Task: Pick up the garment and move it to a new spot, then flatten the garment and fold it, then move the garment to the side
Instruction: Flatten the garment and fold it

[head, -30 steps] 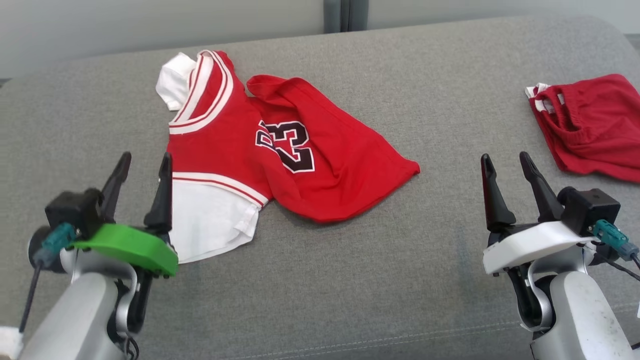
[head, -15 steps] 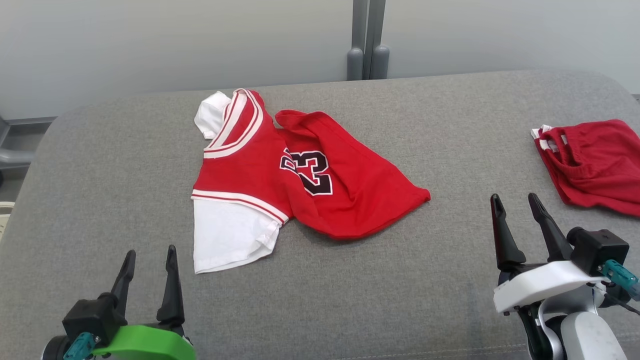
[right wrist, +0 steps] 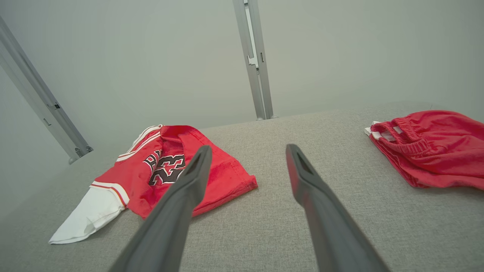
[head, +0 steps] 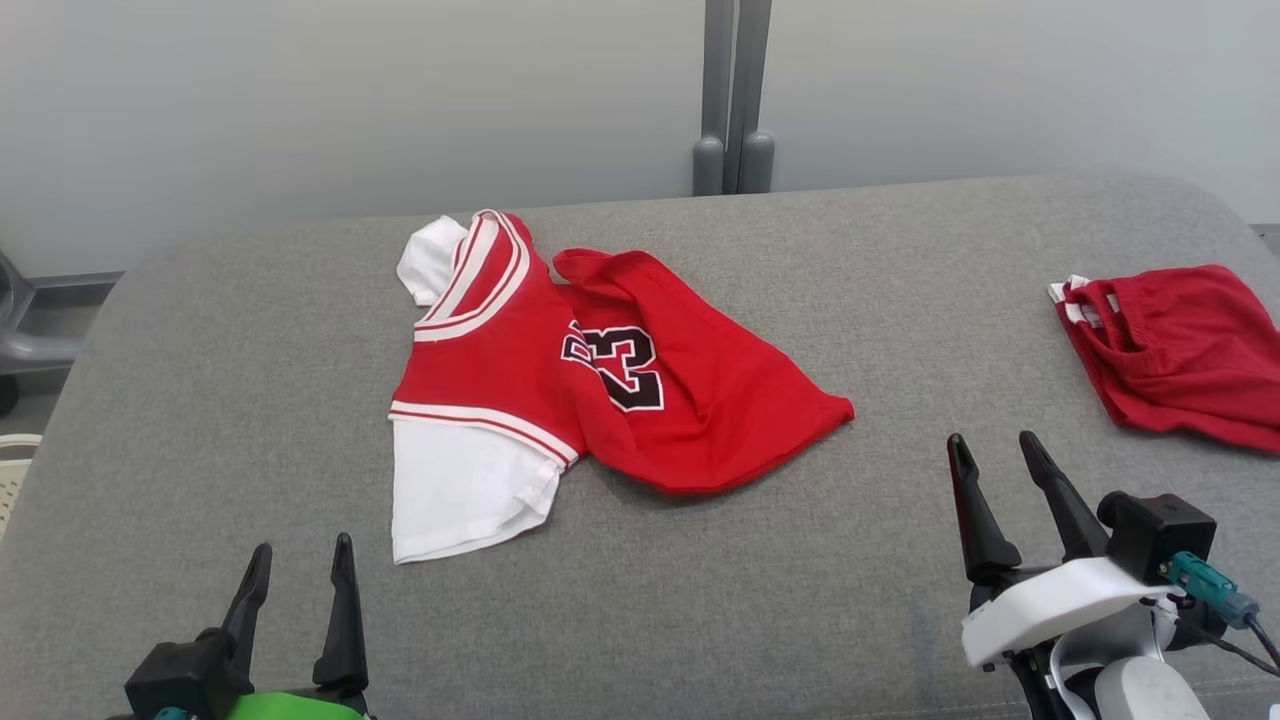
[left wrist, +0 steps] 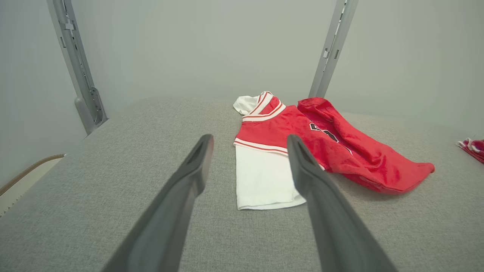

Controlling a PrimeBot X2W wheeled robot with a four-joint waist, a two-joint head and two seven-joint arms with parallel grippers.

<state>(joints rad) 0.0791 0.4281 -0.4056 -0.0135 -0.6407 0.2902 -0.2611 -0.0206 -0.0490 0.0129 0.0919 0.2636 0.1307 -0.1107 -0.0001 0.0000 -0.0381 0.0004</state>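
1. jersey (head: 560, 380) — red, with a black 23 on it — lies crumpled on the cushion (head: 800, 600), left of the cushion's middle and closer to its far edge than its near one.
2. its body is bunched and folded over itself, not flat, with one hem corner pointing toward the cushion's right side.
3. one white sleeve (head: 460, 490) spreads out toward the cushion's near edge; another white bit pokes out by the striped collar on the far side.
4. left gripper (head: 303, 545) hovers over the cushion's near left part, fingers spread wide and holding nothing. in its wrist view the sleeve shows through the gap, well ahead of the tips.
5. right gripper (head: 992, 440) hovers over the cushion's near right part, fingers likewise wide apart and empty, clear of the cloth.
6. shorts (head: 1190, 350) — red too — lie in a heap at the cushion's right edge, well apart from the jersey.
7. post (head: 730, 100), grey, stands just behind the cushion's far edge, about at its middle.
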